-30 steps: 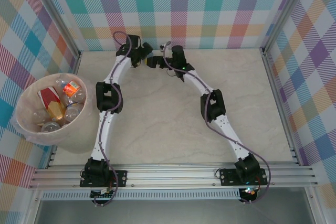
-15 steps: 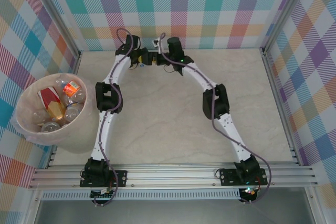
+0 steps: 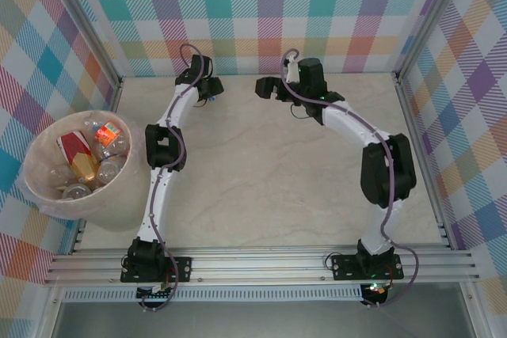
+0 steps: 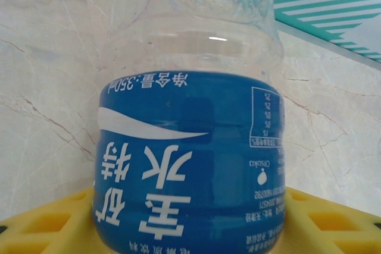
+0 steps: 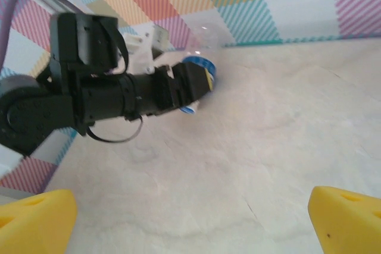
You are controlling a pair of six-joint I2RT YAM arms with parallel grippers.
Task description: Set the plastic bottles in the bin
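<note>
Pinching the clear plastic bottle with the blue label (image 4: 190,165) in the left gripper (image 3: 211,89) at 11 o'clock on the pale marbled tabletop (image 3: 261,172), yellow pads (image 4: 47,218) pressing the label on both sides. Lying with its long axis straight out from the jaws, base pointing away. Hovering nearby at 12 o'clock, the right gripper (image 3: 265,87), jaws spread wide, gripping nothing. Sitting well apart at 9 o'clock, nearer the left arm, the big round pale pink translucent bin (image 3: 103,205), carrying other bottles (image 3: 95,156). Probably calling for a lift and a swing toward 9 o'clock over bare tabletop, with checked walls (image 3: 269,13) crowding close behind.
</note>
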